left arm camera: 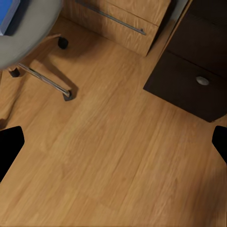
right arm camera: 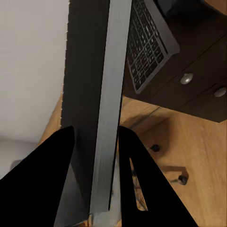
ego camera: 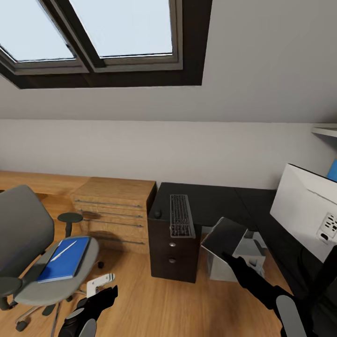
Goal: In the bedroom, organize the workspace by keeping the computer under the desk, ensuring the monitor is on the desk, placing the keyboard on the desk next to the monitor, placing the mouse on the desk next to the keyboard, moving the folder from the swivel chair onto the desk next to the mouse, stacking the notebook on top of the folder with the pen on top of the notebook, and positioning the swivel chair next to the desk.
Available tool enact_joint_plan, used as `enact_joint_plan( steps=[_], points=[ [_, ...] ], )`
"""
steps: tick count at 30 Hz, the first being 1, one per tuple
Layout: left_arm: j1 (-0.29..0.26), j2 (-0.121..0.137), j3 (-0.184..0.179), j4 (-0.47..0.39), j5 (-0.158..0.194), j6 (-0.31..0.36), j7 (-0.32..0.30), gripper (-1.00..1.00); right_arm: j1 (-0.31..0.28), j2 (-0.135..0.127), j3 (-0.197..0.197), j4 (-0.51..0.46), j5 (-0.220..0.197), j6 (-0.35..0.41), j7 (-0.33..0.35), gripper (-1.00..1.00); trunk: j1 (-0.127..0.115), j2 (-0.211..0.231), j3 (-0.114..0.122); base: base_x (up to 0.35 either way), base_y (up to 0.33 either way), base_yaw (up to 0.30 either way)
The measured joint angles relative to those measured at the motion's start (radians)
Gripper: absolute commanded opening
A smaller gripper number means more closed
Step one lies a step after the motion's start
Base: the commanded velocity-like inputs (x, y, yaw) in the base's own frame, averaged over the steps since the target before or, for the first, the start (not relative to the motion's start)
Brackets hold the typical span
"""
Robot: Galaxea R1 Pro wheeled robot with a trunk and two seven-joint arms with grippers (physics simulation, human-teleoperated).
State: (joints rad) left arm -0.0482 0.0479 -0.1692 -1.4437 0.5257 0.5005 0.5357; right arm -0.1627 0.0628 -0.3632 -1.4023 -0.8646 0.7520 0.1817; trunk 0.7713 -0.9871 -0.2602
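Fingers of the right gripper (right arm camera: 94, 156) pinch the edge of a thin, flat dark object, lower centre-right of the head view; it looks light, rigid and slick, so grip deep. Left gripper (left arm camera: 113, 142) hangs spread over bare floor. One keyboard (ego camera: 181, 216), one monitor (ego camera: 304, 215), one blue folder (ego camera: 65, 258) on the swivel chair (ego camera: 28, 243).

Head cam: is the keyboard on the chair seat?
No, the keyboard lies on the dark desk, while the chair seat holds a blue folder.
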Motion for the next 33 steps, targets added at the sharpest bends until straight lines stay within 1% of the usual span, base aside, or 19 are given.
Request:
enact_joint_plan(
  steps=[4, 8, 10, 11, 12, 15, 18, 21, 24, 27, 30, 33],
  points=[
    [0.000, 0.000, -0.001, -0.001, 0.000, 0.000, 0.000, 1.00, 0.000, -0.004, -0.011, 0.025, -0.006, 0.002, 0.000, -1.00, 0.000, 0.000, 0.000, 0.328, 0.000, 0.000],
    [0.000, 0.000, -0.001, -0.001, -0.001, 0.000, 0.000, 1.00, 0.000, -0.010, -0.013, 0.046, -0.011, 0.003, 0.000, -1.00, 0.000, 0.000, 0.000, 0.328, 0.000, 0.000],
    [0.000, 0.000, -0.001, -0.001, -0.001, -0.001, -0.001, 1.00, 0.000, -0.017, -0.013, 0.056, -0.022, 0.004, 0.001, -1.00, 0.000, 0.000, 0.000, 0.328, 0.000, 0.000],
    [0.000, 0.000, -0.001, -0.002, 0.000, -0.026, -0.003, 1.00, 0.000, -0.035, -0.013, 0.068, -0.055, 0.003, 0.000, -1.00, 0.000, 0.000, 0.000, 0.328, 0.000, 0.000],
    [0.000, 0.000, -0.001, -0.001, 0.000, -0.036, -0.004, 1.00, 0.000, -0.038, -0.013, 0.071, -0.063, 0.003, 0.001, -1.00, 0.000, 0.000, 0.000, 0.328, 0.000, 0.000],
    [0.000, 0.001, -0.008, -0.003, 0.001, -0.093, -0.004, 1.00, -0.001, -0.048, -0.012, 0.101, -0.076, 0.003, 0.001, -1.00, 0.000, 0.000, 0.000, 0.328, 0.000, 0.000],
    [0.001, 0.003, -0.027, -0.009, 0.001, -0.111, -0.003, 1.00, -0.004, -0.054, -0.013, 0.128, -0.077, 0.003, 0.002, -1.00, 0.000, 0.000, 0.000, 0.328, 0.000, 0.000],
    [0.016, 0.004, -0.041, -0.030, 0.001, -0.119, -0.001, 1.00, -0.007, -0.062, -0.014, 0.157, -0.082, 0.001, 0.002, -1.00, 0.000, 0.000, 0.000, 0.328, 0.000, 0.000],
    [0.034, 0.005, -0.044, -0.057, 0.000, -0.121, -0.001, 1.00, -0.010, -0.066, -0.013, 0.176, -0.081, -0.001, 0.002, -1.00, 0.000, 0.000, 0.000, 0.328, 0.000, 0.000],
    [0.070, 0.007, -0.047, -0.109, 0.000, -0.124, 0.000, 1.00, -0.012, -0.076, -0.013, 0.203, -0.079, -0.003, 0.002, -1.00, 0.000, 0.000, 0.000, 0.328, 0.000, 0.000],
    [0.092, 0.008, -0.048, -0.133, 0.000, -0.128, 0.000, 1.00, -0.014, -0.083, -0.013, 0.219, -0.079, -0.005, 0.001, -1.00, 0.000, 0.000, 0.000, 0.328, 0.000, 0.000],
    [0.100, 0.007, -0.050, -0.141, 0.000, -0.130, 0.000, 1.00, -0.017, -0.086, -0.013, 0.232, -0.081, -0.006, -0.003, -1.00, 0.000, 0.000, 0.000, 0.328, 0.000, 0.000]
  ],
)
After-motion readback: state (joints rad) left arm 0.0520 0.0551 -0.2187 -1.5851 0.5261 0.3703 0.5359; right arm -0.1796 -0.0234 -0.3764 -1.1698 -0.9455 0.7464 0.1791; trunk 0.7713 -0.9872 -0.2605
